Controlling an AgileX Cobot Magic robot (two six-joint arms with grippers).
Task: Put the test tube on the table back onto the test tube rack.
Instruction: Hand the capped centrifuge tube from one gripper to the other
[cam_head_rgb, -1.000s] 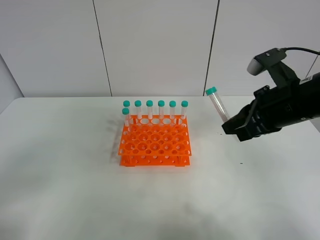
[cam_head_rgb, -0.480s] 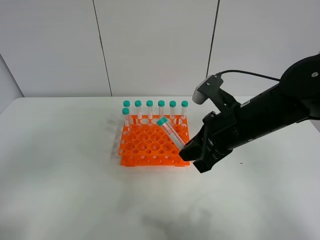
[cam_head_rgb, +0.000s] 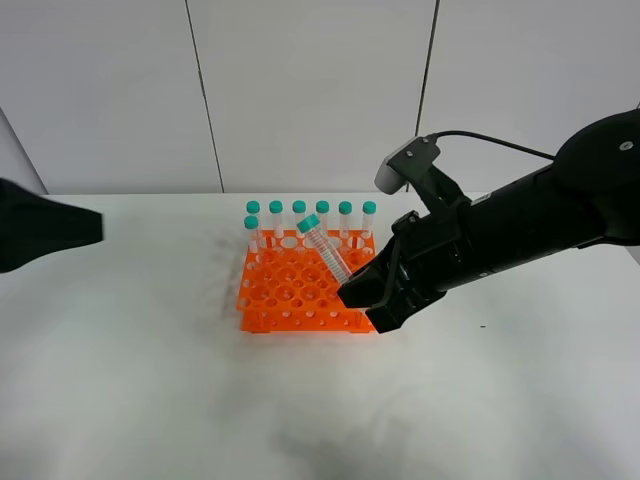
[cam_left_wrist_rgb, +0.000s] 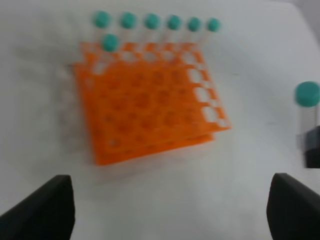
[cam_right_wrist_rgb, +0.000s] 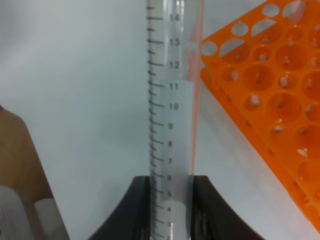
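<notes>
One tube in the grip: a slim clear plastic test tube (cam_head_rgb: 326, 252) with printed graduations and a teal-green screw cap, off the desk and tilted, with its cap leaning away from the arm that holds it.
Tube position: over the front right part of the bright orange plastic test tube rack (cam_head_rgb: 300, 292), a two-tier rack with a grid of round holes. Its lower end is hidden, so I cannot tell whether it touches the rack.
Right end effector (cam_head_rgb: 360, 292): black, clamped on the lower part of the test tube. The right wrist view shows the tube (cam_right_wrist_rgb: 172, 100) pinched between the two dark fingers (cam_right_wrist_rgb: 141, 202), with the graduations running up past 14 and the rack (cam_right_wrist_rgb: 270, 90) just beside it.
Rack contents: seven matching teal-capped tubes stand upright, six along the back row (cam_head_rgb: 276, 218) and one (cam_head_rgb: 252, 232) in the next row at the left end.
Left end effector (cam_left_wrist_rgb: 165, 215): its fingers are spread wide with nothing between them. It hangs well apart from the rack (cam_left_wrist_rgb: 145, 110), and in the high view it is a dark blurred shape (cam_head_rgb: 45, 225) at the left edge.
Desk (cam_head_rgb: 150, 390): a large white matte tabletop carrying the rack.
Backdrop: a white panelled wall (cam_head_rgb: 300, 90).
</notes>
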